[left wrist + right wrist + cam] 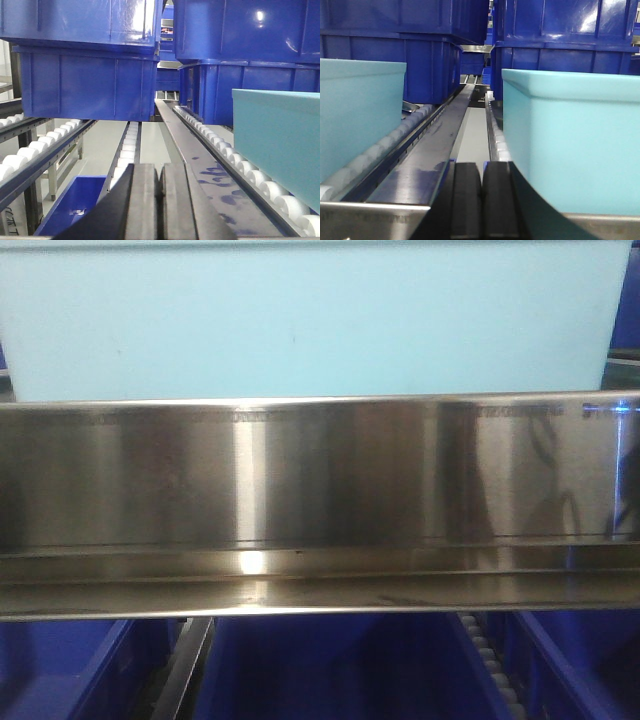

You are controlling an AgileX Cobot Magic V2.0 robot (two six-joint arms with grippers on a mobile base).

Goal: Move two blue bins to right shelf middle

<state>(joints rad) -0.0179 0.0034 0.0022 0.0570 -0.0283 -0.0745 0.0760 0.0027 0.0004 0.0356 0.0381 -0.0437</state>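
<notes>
Front view: I am seeing a polished steel shelf rail [320,500] crossing the frame, a pale turquoise plastic bin [300,320] above it and dark blue plastic bins [340,670] below. Left wrist: the left gripper [160,197] is sitting clenched and empty, with blue bins standing well ahead on white roller tracks [130,145]. Right wrist: the right gripper [481,197] is pressing closed on nothing, turquoise bins flanking it and blue bins beyond.

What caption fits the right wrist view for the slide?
Shut right fingers aimed along a shelf rail between two teal bins, stacked blue bins behind.
</notes>
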